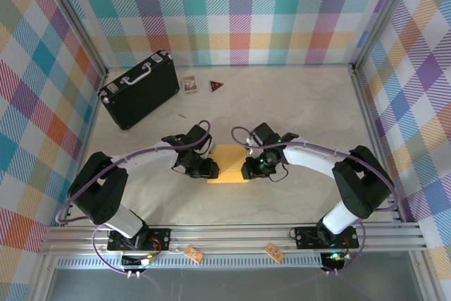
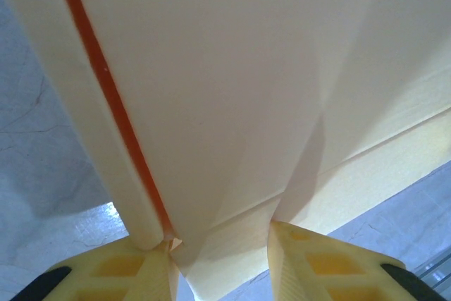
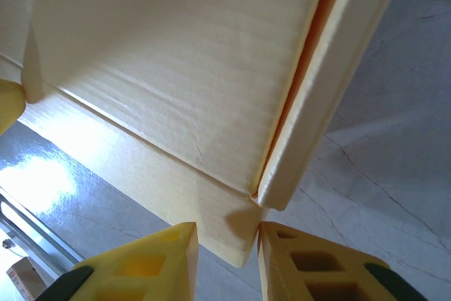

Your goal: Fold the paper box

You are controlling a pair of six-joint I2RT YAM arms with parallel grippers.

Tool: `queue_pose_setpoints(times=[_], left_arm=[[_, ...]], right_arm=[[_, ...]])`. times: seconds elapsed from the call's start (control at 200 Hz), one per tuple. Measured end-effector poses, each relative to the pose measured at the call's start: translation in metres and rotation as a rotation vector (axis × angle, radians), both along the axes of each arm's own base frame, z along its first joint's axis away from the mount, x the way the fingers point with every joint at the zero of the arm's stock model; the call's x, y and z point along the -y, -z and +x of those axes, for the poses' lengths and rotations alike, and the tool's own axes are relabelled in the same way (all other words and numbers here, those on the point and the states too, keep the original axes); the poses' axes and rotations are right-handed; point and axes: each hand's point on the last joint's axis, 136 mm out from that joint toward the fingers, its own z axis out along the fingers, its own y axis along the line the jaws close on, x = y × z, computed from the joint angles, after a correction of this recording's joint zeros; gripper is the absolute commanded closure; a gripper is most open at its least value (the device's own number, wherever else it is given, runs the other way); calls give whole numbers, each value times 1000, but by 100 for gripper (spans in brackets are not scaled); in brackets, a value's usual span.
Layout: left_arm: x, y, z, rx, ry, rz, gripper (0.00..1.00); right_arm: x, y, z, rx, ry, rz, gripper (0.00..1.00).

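Your two arms rise from their bases at the bottom of the frame, elbows bowed outward, wrists bent in towards centre. Your left gripper (image 1: 208,169) is at the front left corner of the paper box (image 1: 227,163) and your right gripper (image 1: 248,168) at its front right corner, the yellow fingers (image 2: 317,266) of each standing apart. The box rests mid-table (image 1: 296,103); beyond, upper left, lies a black case (image 1: 139,88)

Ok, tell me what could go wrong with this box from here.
1. The left tool and right tool are each part open at a front corner of the paper box; it may slip or crease.
2. In the right wrist view a side flap gapes; it could spring open.
3. Squeezing from both sides might crush it.
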Motion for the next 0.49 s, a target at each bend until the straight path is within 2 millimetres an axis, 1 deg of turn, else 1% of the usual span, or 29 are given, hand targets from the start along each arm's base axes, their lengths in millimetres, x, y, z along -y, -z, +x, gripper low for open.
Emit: queue_pose_setpoints(times=[0.225,0.325,0.39,0.495], left_arm=[[0,0,0,3,2,2,64],[0,0,0,5,5,3,64],[0,0,0,6,8,3,64],[-1,0,1,11,15,7,64]], right_arm=[[1,0,1,21,-31,-3,64],[3,-2,3,40,-42,-20,59],[4,-8,6,63,-52,-31,57],[3,-29,16,137,-70,-29,54]])
